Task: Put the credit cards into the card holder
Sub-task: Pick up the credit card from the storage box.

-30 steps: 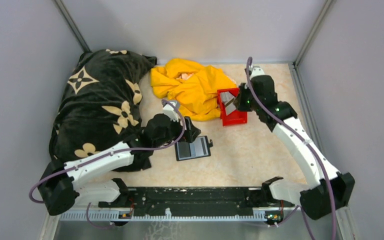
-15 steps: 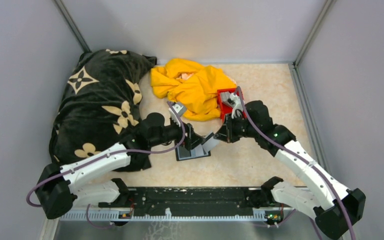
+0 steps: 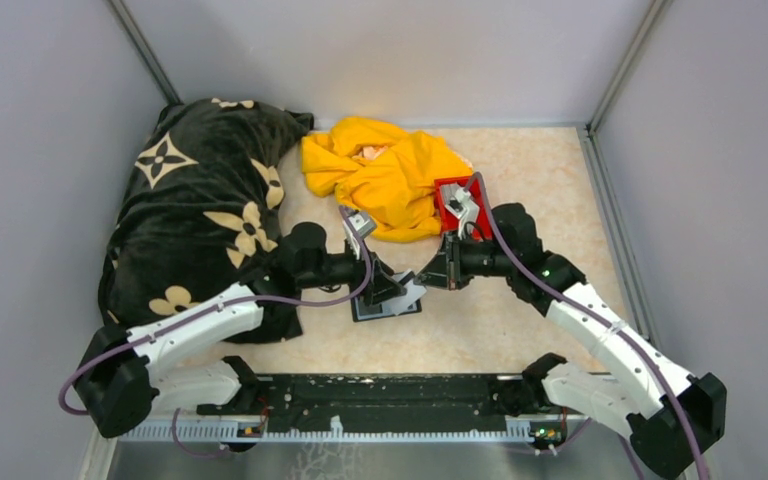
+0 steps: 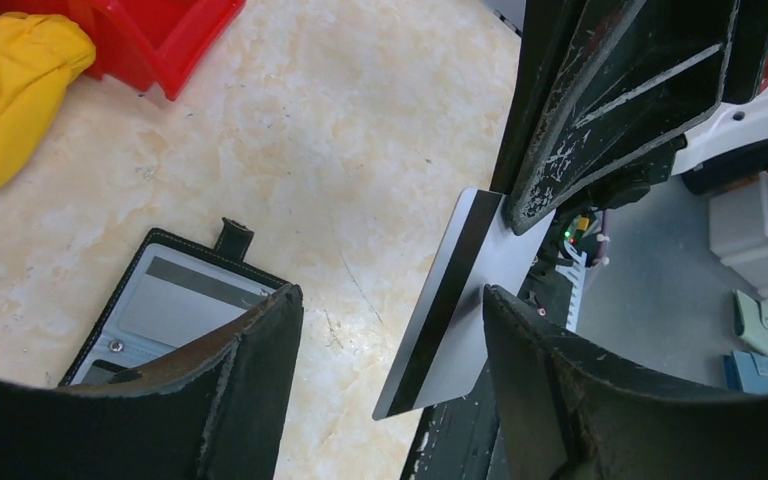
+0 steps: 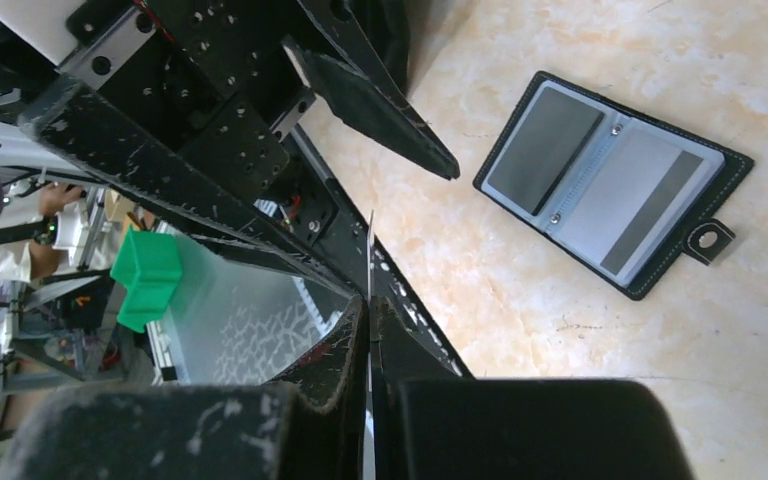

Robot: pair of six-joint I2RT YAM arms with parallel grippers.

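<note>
The right gripper (image 5: pixel 370 300) has its jaws clamped on the thin edge of a card (image 4: pixel 455 300). The card hangs tilted, dark stripe along one long edge, between the parted jaws of the left gripper (image 4: pixel 390 300), close by its right finger; whether they touch cannot be told. The holder (image 4: pixel 175 310) lies open and flat under the left finger, with bare table (image 4: pixel 360 130) between it and the card. A red bin (image 4: pixel 150 40) sits beyond.

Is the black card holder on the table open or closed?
Open. The card holder lies spread flat on the table, both grey slotted halves facing up, its snap tab unfastened.
</note>
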